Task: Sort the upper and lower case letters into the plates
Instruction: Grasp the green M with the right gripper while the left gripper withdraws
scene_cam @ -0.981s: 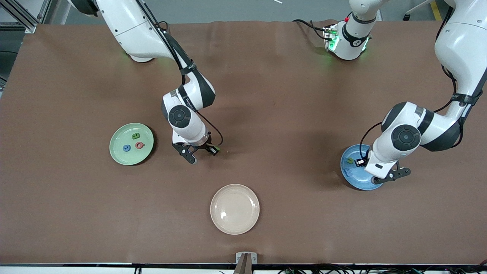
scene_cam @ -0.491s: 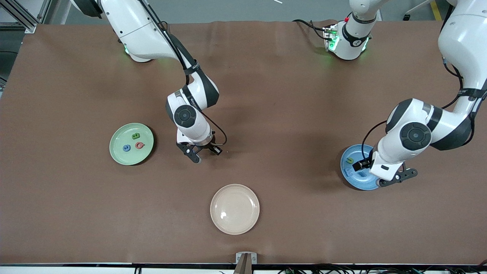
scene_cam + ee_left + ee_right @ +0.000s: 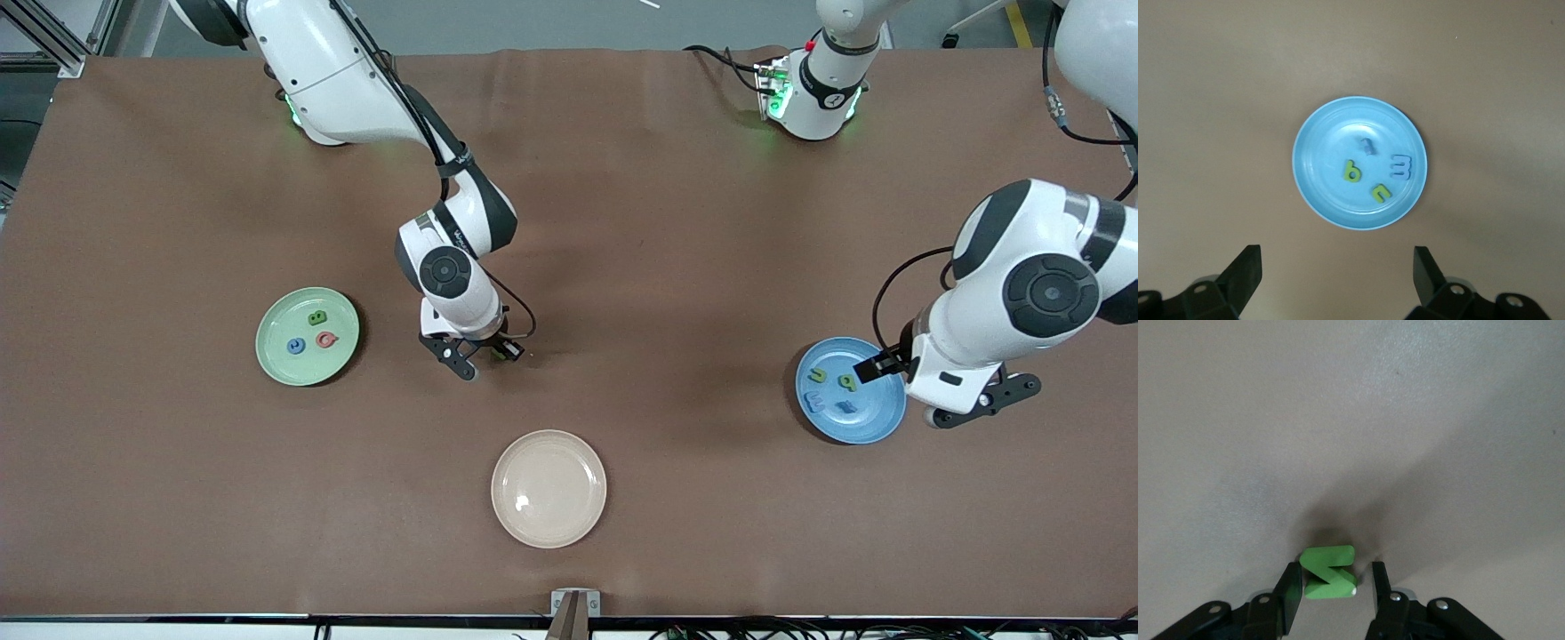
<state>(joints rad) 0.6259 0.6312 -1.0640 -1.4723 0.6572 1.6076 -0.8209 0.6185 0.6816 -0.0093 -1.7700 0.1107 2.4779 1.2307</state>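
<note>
Pale green plate (image 3: 267, 356): toward the right arm's end of the counter (image 3: 676, 267); holds three letters.

Right gripper (image 3: 480, 356): low over bare counter between the green plate and the cream plate (image 3: 507, 462), jaws part open around a green letter (image 3: 1329, 572). Best lifted above rim height before crossing to its plate, then released low over bare plate floor. The way to the green plate is open.

Blue plate (image 3: 867, 427): toward the left arm's end; four letters.

Left gripper (image 3: 973, 404): over the counter beside the blue plate's rim, jaws spread, empty, rising.
</note>
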